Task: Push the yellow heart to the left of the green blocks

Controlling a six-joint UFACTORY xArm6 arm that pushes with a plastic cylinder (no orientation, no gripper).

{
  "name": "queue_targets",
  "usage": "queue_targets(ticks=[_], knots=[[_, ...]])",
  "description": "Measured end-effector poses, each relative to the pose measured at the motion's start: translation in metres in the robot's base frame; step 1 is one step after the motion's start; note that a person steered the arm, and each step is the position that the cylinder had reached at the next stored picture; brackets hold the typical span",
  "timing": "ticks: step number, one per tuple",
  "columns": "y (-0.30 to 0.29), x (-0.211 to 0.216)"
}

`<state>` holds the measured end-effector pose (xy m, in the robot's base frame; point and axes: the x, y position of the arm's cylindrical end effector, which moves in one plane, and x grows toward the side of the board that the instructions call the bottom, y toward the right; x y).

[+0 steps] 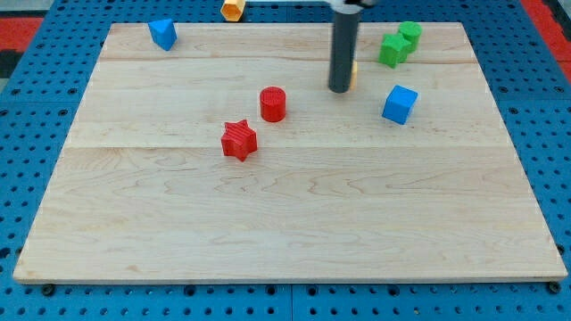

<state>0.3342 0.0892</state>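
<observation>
1. My tip [339,90] stands on the tabletop [285,223] toward the view's top, almost wholly masking the yellow heart [353,75], of which only a thin sliver shows at the rod's right edge.
2. The rod ends in a plain point, so there is no hand to spread or press together; it holds nothing, and whether it touches the heart cannot be told.
3. The green blocks [398,44] sit near the heart, to the view's upper right, two pieces touching each other.
4. The heart appears already left of the greens, so any further shove should be short and straight toward the view's top, I judge, struck from the heart's near side.
5. A blue cube [400,103] lies to the lower right, a red cylinder [273,103] to the lower left; a stroke angled downward could brush either.
</observation>
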Motion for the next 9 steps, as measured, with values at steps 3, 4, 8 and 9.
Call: queue_targets(ticks=[3,4,8,9], knots=[[0.004,-0.043],[0.011,-0.072],[0.033,-0.043],[0.062,-0.012]])
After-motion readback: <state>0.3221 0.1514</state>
